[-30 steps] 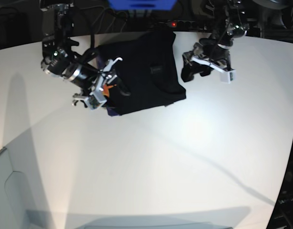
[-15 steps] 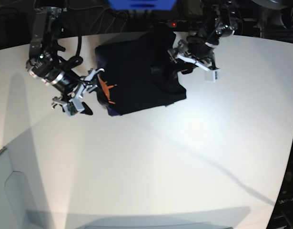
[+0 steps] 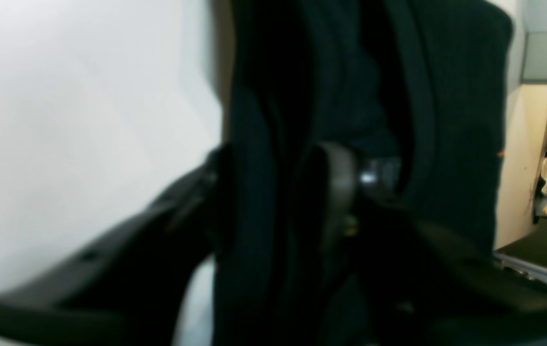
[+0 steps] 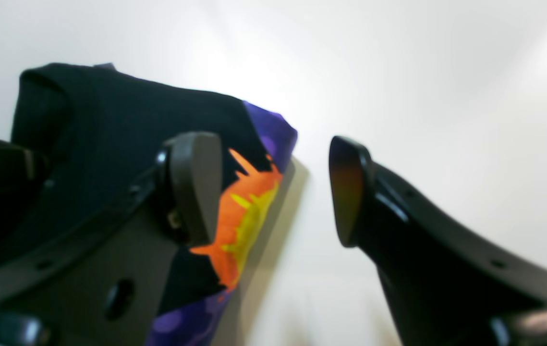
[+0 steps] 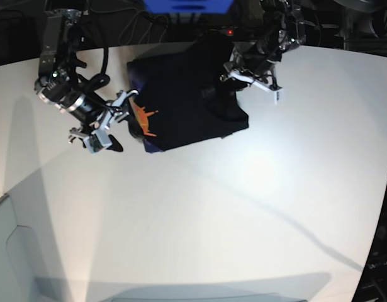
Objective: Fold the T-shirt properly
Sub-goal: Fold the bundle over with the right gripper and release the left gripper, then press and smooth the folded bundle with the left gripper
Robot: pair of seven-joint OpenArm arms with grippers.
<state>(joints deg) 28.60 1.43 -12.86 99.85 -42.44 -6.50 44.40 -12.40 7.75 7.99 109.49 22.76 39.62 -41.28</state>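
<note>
White counter (image 5: 243, 207), broad, glare patch near centre. Folded black T-shirt (image 5: 180, 100) lies flat at its far edge; orange-and-purple print patch (image 5: 145, 118) faces up at left side.

No readable text, labels or numbers anywhere; T-shirt (image 5: 180, 94) print shows no lettering.

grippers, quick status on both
Left gripper: black T-shirt cloth lies between its fingers; full closure cannot be told.
Right gripper: open, holding nothing, beside the shirt's orange print.
</note>
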